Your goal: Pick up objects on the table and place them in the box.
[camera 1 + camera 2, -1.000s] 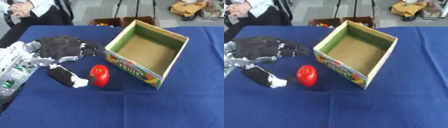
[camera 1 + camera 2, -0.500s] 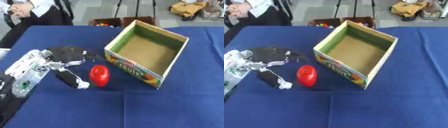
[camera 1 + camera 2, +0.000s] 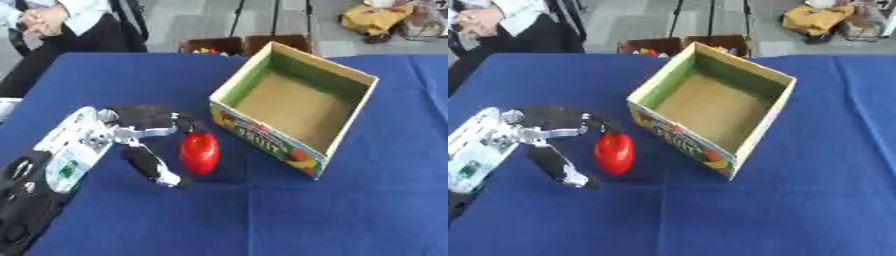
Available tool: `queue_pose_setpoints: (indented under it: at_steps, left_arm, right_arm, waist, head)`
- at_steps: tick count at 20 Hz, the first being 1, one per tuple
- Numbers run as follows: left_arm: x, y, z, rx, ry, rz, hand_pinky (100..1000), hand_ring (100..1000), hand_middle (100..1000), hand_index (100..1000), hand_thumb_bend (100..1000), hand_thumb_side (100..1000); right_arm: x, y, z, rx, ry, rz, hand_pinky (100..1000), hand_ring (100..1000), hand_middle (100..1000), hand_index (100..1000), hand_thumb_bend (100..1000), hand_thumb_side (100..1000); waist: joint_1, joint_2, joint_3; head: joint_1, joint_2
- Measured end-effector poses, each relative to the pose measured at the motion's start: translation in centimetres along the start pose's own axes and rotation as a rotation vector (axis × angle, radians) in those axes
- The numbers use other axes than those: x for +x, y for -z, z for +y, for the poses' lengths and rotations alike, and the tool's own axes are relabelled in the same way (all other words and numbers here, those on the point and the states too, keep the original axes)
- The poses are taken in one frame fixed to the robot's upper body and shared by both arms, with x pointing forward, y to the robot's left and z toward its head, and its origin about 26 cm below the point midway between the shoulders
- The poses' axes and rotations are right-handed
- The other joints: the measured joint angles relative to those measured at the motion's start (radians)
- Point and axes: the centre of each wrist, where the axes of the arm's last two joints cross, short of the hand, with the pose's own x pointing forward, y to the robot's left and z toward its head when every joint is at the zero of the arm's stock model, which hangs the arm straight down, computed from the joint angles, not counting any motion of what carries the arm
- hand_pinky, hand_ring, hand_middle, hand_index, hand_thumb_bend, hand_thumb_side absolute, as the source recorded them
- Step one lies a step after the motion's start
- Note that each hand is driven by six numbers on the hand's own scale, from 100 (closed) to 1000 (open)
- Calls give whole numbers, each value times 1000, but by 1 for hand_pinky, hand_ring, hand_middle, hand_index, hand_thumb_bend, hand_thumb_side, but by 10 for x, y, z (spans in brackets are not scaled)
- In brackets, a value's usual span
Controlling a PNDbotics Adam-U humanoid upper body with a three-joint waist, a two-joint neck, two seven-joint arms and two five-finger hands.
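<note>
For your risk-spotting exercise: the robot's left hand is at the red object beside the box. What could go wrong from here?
1. The left hand only partly encloses the smooth red object, so it might slip or roll off across the blue table.
2. The cardboard box stands close by; its near wall could catch the red object during lifting.

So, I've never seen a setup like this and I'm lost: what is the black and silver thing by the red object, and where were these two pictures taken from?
Both pictures come from a stereo camera in a humanoid robot's head, looking down at a table with a blue cloth. The black and silver thing is the robot's left hand, reaching in from the left. Its fingers curve over a red object with the thumb beside it, but the hand has not closed on it. To the right stands an open cardboard box, empty. The right hand is out of view.
</note>
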Motion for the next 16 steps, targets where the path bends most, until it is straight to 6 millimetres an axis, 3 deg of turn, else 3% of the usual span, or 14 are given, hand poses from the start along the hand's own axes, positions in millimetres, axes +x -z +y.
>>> queue_pose_setpoints:
  at_steps: [8, 16]
  left_arm:
    - [-4, 2, 4, 81, 33, 40, 468, 814, 899, 1000, 495, 757]
    - [-4, 7, 4, 105, 73, 66, 464, 815, 892, 1000, 498, 724]
  right_arm:
    - [0, -1, 2, -6, 3, 10, 807, 855, 641, 814, 100, 805]
    - [0, -1, 3, -7, 4, 12, 809, 857, 641, 817, 100, 809]
  waist:
    - [0, 1, 0]
    - [0, 1, -7]
  head:
    - [4, -4]
    - [9, -8]
